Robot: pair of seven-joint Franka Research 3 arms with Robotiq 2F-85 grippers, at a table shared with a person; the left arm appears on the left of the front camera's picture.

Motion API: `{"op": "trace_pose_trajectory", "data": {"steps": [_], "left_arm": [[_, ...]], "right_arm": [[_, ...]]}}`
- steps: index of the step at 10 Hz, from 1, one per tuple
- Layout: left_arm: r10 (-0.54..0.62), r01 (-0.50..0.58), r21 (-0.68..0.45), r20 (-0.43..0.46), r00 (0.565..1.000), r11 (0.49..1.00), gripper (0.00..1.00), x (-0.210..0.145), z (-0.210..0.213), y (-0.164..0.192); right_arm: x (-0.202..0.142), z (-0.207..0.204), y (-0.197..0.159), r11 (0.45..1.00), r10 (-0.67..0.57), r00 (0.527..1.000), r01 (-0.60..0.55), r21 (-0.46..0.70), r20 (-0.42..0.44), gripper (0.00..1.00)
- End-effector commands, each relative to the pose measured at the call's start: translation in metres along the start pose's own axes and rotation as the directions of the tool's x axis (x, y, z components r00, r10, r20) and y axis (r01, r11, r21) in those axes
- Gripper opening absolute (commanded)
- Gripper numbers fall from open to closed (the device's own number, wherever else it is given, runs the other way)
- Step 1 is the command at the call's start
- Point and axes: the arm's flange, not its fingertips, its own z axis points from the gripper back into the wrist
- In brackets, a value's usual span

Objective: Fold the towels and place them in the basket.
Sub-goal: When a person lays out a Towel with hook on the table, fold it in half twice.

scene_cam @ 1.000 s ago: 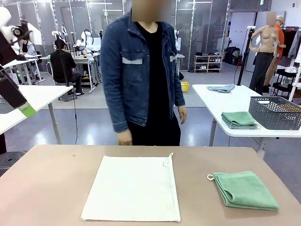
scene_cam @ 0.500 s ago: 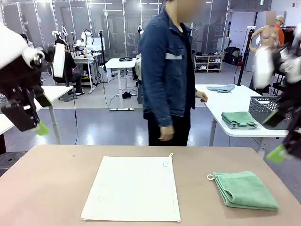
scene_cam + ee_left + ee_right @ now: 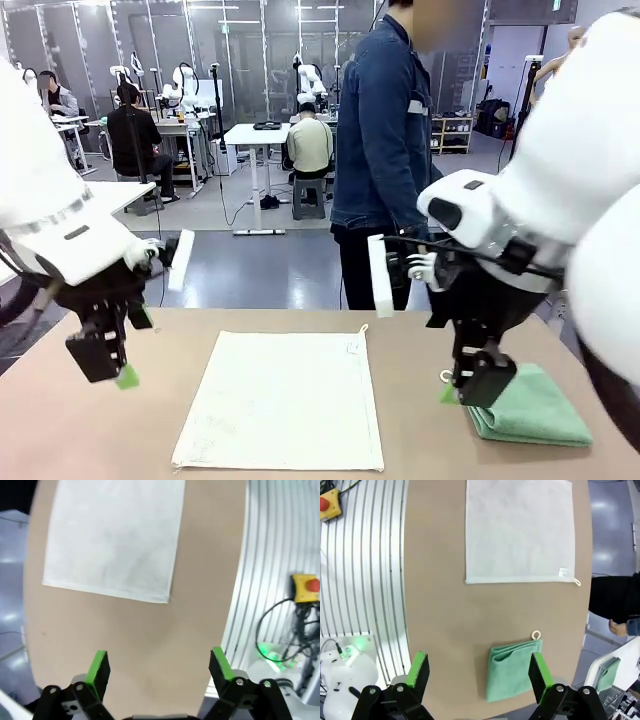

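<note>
A cream-white towel lies spread flat on the brown table, its loop at the far right corner. It also appears in both wrist views. The mint green towel lies folded at the right, with its white loop toward the cream one. My left gripper hangs open above bare table left of the cream towel. Open too, my right gripper hovers over the green towel's near left edge. My right arm hides the basket in the front view.
A person in a denim jacket stands at the far edge, turned to the right, one hand low. A side table with folded green cloths stands beyond. A red stop button sits on the ribbed metal base.
Both arms have swung down from the sides to hang well above the table, one on each side of the cream towel. The person has walked to the right. The towels lie as before.
</note>
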Motion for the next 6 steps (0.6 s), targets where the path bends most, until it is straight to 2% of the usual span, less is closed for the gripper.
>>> {"op": "trace_pose_trajectory", "data": {"steps": [1,2,3,4,6], "left_arm": [[-0.005,0.005,-0.04,-0.005,1.0,0.999,1.0,0.001,-0.012,0.0],[0.007,-0.008,-0.07,-0.015,1.0,0.998,1.0,0.0,-0.015,-0.001],[0.001,-0.003,-0.048,-0.046,0.999,0.999,1.0,0.0,-0.003,-0.002],[0.008,-0.009,-0.046,-0.023,1.0,0.999,1.0,-0.001,-0.019,-0.001],[0.008,-0.009,-0.046,-0.023,1.0,0.999,1.0,-0.001,-0.019,-0.001]], "right_arm": [[-0.006,-0.039,0.012,1.0,-0.003,1.0,0.002,-0.014,-0.014,1.0],[-0.004,-0.047,0.01,1.0,-0.011,1.0,0.011,0.001,-0.028,1.0],[-0.01,-0.034,0.005,0.999,-0.044,0.998,0.043,-0.008,-0.045,1.0],[0.009,-0.023,-0.008,1.0,0.011,1.0,-0.01,0.015,-0.015,1.0],[0.009,-0.023,-0.008,1.0,0.011,1.0,-0.01,0.015,-0.015,1.0]]}}
